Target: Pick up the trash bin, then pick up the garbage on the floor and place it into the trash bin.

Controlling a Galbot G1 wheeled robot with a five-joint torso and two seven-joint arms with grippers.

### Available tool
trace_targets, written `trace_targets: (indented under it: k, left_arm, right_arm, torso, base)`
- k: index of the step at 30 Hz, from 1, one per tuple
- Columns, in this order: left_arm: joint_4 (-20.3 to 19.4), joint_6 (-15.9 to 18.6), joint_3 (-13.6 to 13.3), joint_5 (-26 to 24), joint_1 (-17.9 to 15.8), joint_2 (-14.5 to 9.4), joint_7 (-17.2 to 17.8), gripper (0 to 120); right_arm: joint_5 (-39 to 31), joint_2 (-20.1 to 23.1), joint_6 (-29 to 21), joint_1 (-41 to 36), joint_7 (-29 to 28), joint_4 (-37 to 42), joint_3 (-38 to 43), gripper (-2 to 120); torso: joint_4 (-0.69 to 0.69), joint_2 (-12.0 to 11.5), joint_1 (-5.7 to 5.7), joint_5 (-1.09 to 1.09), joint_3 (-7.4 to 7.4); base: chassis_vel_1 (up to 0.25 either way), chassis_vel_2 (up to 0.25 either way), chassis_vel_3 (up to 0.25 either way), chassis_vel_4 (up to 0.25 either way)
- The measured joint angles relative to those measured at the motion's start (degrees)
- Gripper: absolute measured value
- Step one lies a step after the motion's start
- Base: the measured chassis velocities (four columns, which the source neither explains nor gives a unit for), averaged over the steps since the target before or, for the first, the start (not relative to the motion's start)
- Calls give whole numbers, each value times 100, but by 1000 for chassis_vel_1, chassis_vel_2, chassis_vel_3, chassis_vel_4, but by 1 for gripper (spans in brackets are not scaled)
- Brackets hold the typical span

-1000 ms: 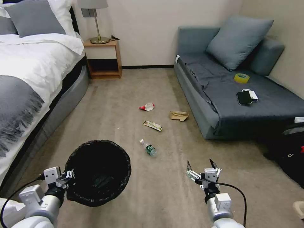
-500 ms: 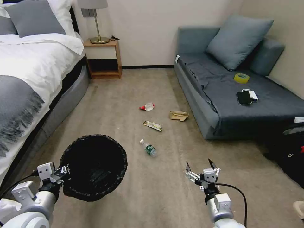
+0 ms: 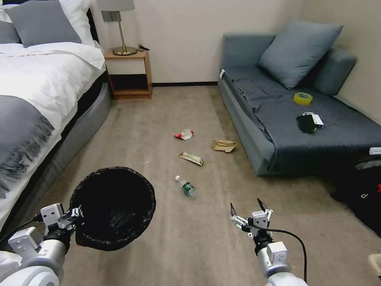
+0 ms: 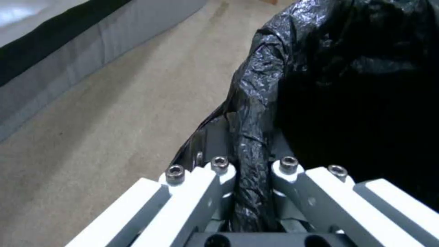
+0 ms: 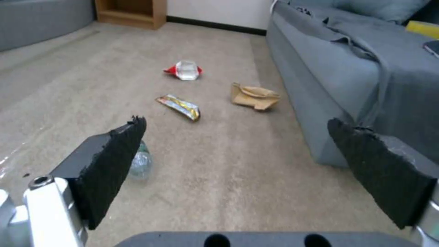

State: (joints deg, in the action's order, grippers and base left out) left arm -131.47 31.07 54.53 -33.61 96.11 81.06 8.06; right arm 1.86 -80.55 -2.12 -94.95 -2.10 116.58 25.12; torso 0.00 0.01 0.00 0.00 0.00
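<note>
The round black trash bin [image 3: 113, 206] with its glossy liner hangs above the carpet at the lower left, my left gripper [image 3: 75, 216] shut on its rim [image 4: 249, 164]. On the floor lies the garbage: a clear bottle [image 3: 185, 185] [image 5: 138, 164], a yellow-gold wrapper [image 3: 191, 158] [image 5: 179, 106], a brown paper piece [image 3: 224, 145] [image 5: 253, 96] and a red-and-white packet [image 3: 184, 134] [image 5: 184, 70]. My right gripper [image 3: 245, 206] [image 5: 238, 154] is open, held above the carpet to the right of the bottle and nearer to me, touching nothing.
A bed [image 3: 35, 91] runs along the left, a wooden nightstand [image 3: 129, 73] with a lamp stands at the back wall. A grey sofa [image 3: 301, 119] on the right carries a yellow tape roll [image 3: 303, 97] and a black phone [image 3: 306, 122]. A dark bag [image 3: 363, 190] sits at the right.
My left gripper has carried the bin up and to the left, off the carpet. The right gripper has edged slightly left and away from me, still open.
</note>
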Motion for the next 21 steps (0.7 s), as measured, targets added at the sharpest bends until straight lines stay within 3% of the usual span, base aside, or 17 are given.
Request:
trace_targets:
  k: [21]
  left_arm:
    - [106,-37,271,-221,-30,-50,23,4]
  right_arm:
    - [92,-23,34,58,15,-122,-96,100]
  torso:
    - [1,0,0,0,0]
  base:
    - [-118,115,114,-119]
